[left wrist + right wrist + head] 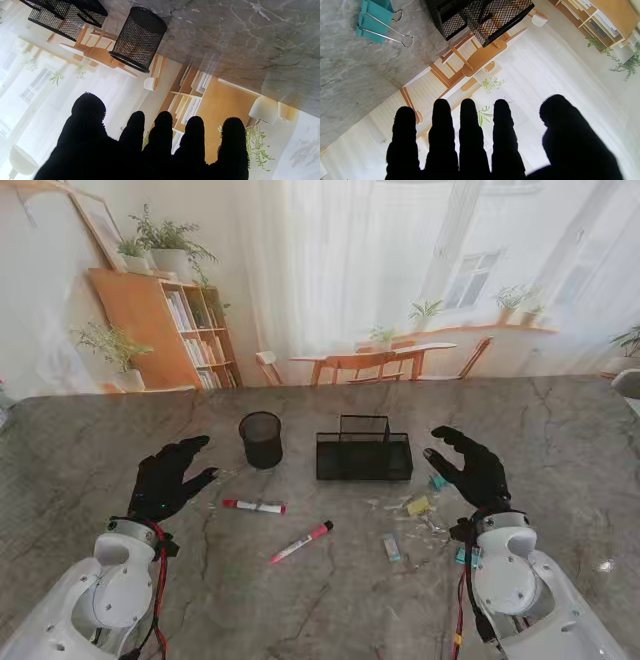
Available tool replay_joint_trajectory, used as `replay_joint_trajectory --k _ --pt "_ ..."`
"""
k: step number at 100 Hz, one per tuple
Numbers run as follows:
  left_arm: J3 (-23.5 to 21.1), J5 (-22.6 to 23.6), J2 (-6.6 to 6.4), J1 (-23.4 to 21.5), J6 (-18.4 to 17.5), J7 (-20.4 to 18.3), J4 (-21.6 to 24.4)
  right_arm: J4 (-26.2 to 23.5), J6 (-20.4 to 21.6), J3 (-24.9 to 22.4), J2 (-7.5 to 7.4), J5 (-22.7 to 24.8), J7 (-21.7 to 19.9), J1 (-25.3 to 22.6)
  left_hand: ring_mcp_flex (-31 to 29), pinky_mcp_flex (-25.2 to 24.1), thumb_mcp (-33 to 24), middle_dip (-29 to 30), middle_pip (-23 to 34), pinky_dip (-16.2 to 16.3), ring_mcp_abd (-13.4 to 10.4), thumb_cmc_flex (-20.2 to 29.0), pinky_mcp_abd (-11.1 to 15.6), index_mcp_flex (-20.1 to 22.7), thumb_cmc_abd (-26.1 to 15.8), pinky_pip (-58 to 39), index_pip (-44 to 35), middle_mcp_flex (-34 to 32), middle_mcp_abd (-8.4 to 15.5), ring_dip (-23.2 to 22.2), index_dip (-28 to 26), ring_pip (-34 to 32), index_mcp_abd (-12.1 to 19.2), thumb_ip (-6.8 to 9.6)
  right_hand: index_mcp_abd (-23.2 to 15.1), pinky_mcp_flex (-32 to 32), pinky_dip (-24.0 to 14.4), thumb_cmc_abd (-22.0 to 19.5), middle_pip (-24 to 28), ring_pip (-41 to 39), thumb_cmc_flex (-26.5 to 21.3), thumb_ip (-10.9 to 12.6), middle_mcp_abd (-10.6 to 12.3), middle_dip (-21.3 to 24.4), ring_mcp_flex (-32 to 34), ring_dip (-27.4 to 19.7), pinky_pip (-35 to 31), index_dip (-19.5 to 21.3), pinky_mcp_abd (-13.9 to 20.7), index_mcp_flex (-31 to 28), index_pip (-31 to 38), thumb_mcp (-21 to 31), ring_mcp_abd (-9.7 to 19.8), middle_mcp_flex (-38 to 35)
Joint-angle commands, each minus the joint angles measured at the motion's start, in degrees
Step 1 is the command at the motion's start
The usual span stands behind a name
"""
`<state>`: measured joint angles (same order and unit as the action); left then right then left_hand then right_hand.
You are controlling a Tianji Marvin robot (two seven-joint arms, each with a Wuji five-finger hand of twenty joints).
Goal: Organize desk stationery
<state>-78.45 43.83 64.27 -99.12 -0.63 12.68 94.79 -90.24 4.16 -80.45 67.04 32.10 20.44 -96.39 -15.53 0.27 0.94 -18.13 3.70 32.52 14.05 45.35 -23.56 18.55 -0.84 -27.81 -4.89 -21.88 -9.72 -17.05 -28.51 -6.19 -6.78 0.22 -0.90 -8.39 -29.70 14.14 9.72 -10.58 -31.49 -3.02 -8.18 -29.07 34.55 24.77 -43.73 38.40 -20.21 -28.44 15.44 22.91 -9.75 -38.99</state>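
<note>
Surface [560, 430]: grey marbled stone, pale veins. Items resting directly on it:
- Round black mesh cup [261, 439], upright, left of centre.
- Black mesh tray [364, 454], rectangular with a taller rear compartment, just right of the cup, apart from it.
- Red-capped white marker [253, 506], lying nearly crosswise, nearer to me than the cup.
- Second marker [300, 543], tilted, nearer still, apart from the first.
- Teal binder clip [376, 20], wire handles sticking out, near the tray's right end.
- Yellow piece [418, 505] and small pale scraps [391, 547] scattered right of centre; too small to identify.
</note>
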Motion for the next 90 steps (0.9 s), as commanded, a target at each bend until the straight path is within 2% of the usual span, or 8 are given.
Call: replay_joint_trajectory --k 1,42,61,90 --pt "0.2 0.0 0.05 -0.5 -0.1 -0.1 0.3 0.3 0.3 0.2 0.18 -0.3 -0.9 0.2 -0.3 0.0 1.2 0.2 -0.2 1.6 -0.3 0.1 -1.5 0.9 -2.4 0.1 -0.6 -0.6 0.3 -0.8 0.3 -0.2 0.9 -2.19 0.1 0.5 0.5 -0.5 -0.5 0.6 1.1 1.3 -0.2 0.4 -1.2 -0.4 0.4 -1.0 1.0 -0.2 -0.1 -0.4 -0.1 -0.1" --pt "0.2 1.6 -0.32 -0.4 -1.3 -0.7 0.3 0.5 0.5 0.0 0.48 -0.4 0.6 0.0 -0.6 -0.2 1.2 -0.1 -0.1 2.3 -0.2 0.3 -1.3 1.1 -2.1 -0.3 -0.8 -0.7 0.2 -1.2 0.1 -0.3 0.7 -2.18 0.3 0.7 0.3 -0.6 -0.4 0.4 1.0 1.3 -0.3 0.1 -1.2 -0.2 -0.1 -0.8 1.0 -0.4 0.2 -0.5 0.0 -0.4" --pt "0.2 5.0 -0.82 -0.7 -2.3 -0.8 1.0 0.8 0.8 -0.1 0.49 -0.1 1.0 0.1 -0.8 -0.2 1.1 -0.6 0.4 2.6 -0.1 0.7 -0.5 1.2 -1.8 -0.6 -0.9 -1.3 -0.1 -1.7 -0.1 -0.7 0.2 -2.17 0.2 0.8 0.2 -0.7 -0.4 0.4 1.0 1.3 -0.4 -0.1 -1.1 -0.2 -0.3 -0.7 0.8 -0.4 0.3 -0.5 0.0 -0.5" --pt "1.1 10.8 -1.65 -1.2 -5.7 -0.2 3.5 1.2 1.1 0.4 0.56 -1.3 0.4 0.5 -1.8 -0.1 1.1 -2.0 1.0 4.0 -0.2 1.4 0.1 1.5 -1.6 -2.6 -1.2 -2.1 -0.4 -3.1 -0.5 -1.7 -0.4 -2.21 0.1 1.4 -0.3 -0.8 -0.2 0.3 1.1 1.4 -0.4 -0.3 -1.1 0.0 -0.6 -0.6 0.2 -0.6 0.4 -0.6 0.1 -0.7"
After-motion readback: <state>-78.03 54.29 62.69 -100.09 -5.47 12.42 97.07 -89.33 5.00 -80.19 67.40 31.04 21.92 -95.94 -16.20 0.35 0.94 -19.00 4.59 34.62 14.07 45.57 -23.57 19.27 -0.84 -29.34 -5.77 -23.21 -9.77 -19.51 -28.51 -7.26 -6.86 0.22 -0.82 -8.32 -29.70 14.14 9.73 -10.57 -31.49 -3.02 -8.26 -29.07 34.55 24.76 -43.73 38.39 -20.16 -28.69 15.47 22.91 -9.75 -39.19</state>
